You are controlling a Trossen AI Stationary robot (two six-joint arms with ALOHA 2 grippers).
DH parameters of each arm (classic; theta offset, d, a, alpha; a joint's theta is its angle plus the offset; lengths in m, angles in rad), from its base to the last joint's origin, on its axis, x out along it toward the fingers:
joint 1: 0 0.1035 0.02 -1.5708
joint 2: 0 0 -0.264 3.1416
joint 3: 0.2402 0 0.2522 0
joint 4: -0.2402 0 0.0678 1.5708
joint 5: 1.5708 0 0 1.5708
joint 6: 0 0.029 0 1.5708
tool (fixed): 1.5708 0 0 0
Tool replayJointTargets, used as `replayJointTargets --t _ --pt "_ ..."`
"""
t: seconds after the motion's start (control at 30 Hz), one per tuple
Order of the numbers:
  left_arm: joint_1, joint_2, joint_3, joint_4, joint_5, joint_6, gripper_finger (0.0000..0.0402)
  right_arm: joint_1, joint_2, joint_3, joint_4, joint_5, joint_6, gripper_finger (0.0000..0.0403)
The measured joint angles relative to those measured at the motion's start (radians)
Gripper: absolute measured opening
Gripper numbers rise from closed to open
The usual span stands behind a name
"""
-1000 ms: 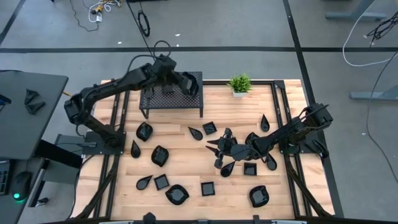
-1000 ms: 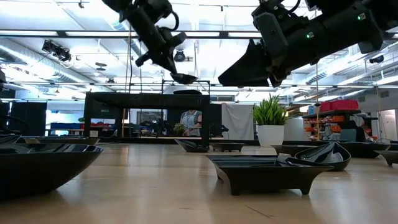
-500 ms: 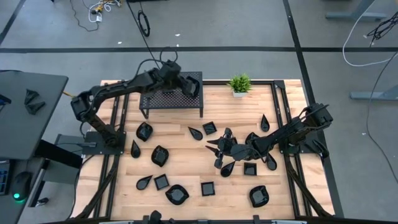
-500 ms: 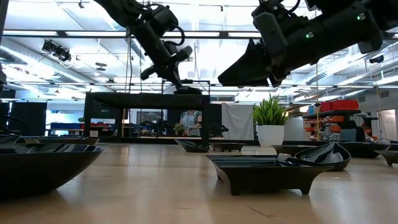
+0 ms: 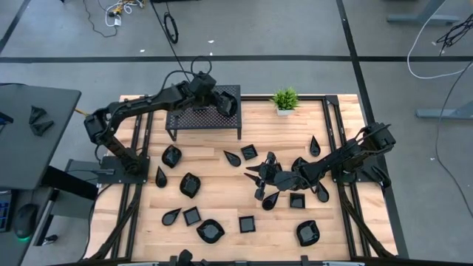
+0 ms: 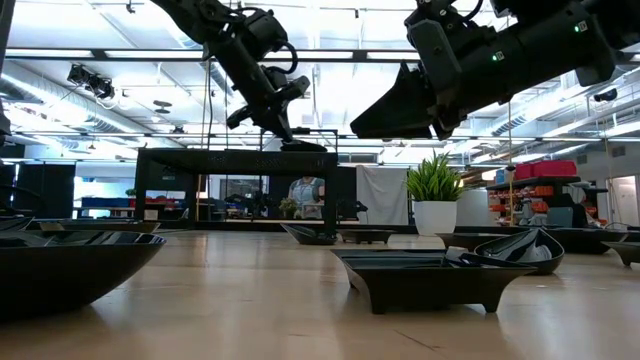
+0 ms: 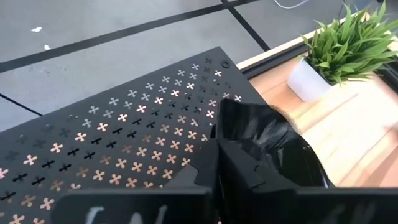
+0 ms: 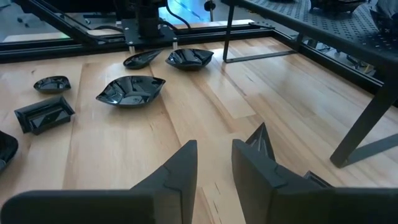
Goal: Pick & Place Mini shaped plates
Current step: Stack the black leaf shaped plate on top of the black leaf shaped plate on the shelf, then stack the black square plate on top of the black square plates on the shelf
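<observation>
Plate [image 7: 267, 149] lies on the rack [image 5: 194, 118] at upper centre, beside the left gripper [image 5: 224, 105]; right gripper [image 8: 214, 165] spread.

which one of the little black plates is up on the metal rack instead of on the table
The plate at the rack's right end, at the left gripper. It's not the only one up there, but most plates lie on the wooden tabletop.

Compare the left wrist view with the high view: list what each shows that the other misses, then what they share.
Only the left wrist view: the rack's cross-shaped holes, and the glossy plate lying at its edge against the left gripper's fingers.

Only the high view: the right gripper over mid-table, and the many small black plates scattered on the wood.

Both: the rack, the potted plant, and the left gripper at the rack's plant-side end.
</observation>
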Motion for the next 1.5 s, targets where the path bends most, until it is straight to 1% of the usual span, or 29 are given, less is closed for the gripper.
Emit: replayJointTargets --t 0.2,0.3,0.37,0.47,0.57,0.67,0.73,0.8,0.93,1.03,1.13,1.23,1.3,1.37,1.43,1.5 --pt "0.005 -0.001 0.008 -0.008 0.029 0.037 0.0083 0.000 0.000 0.000 0.000 0.000 0.000 0.0103" --pt "0.016 -0.007 0.041 -0.011 0.049 0.043 0.0113 0.000 0.000 0.000 0.000 0.000 0.000 0.0103" --pt "0.021 -0.017 0.066 -0.023 0.084 0.062 0.0128 0.000 0.000 0.000 0.000 0.000 0.001 0.0103" --pt "0.017 -0.030 0.117 -0.044 0.144 0.113 0.0144 0.000 0.000 0.000 0.001 0.000 0.005 0.0103" --pt "-0.017 -0.042 0.143 -0.067 0.193 0.180 0.0150 0.000 0.000 0.001 0.003 0.000 0.005 0.0103" --pt "-0.075 -0.047 0.143 -0.097 0.193 0.233 0.0149 0.000 0.000 0.001 0.006 0.000 0.012 0.0103" --pt "-0.111 -0.047 0.125 -0.113 0.164 0.242 0.0144 0.000 0.000 0.001 0.011 0.000 0.022 0.0103" --pt "-0.143 -0.037 0.098 -0.105 0.109 0.242 0.0135 0.000 0.000 0.002 0.010 0.000 0.027 0.0103" --pt "-0.160 -0.034 0.034 -0.087 0.004 0.215 0.0112 0.000 0.000 0.002 0.012 0.000 0.027 0.0103" --pt "-0.161 -0.034 0.019 -0.113 0.002 0.213 0.0094 0.000 0.000 0.002 0.012 0.000 0.027 0.0103" --pt "-0.200 -0.056 0.019 -0.134 0.026 0.231 0.0078 0.000 0.000 0.002 0.011 0.000 0.027 0.0103" --pt "-0.288 -0.084 0.019 -0.176 0.015 0.279 0.0065 0.000 0.000 0.002 0.009 -0.001 0.027 0.0103" --pt "-0.368 -0.092 0.019 -0.214 -0.037 0.313 0.0058 0.000 0.000 0.002 0.007 -0.002 0.027 0.0103" --pt "-0.456 -0.093 0.014 -0.233 -0.110 0.323 0.0053 0.000 0.000 0.002 0.007 -0.002 0.027 0.0103" --pt "-0.549 -0.093 -0.031 -0.179 -0.188 0.310 0.0050 0.000 0.000 0.002 0.006 -0.002 0.027 0.0103" --pt "-0.639 -0.093 -0.107 -0.089 -0.254 0.280 0.0049 0.000 -0.001 0.001 0.006 -0.008 0.027 0.0103"
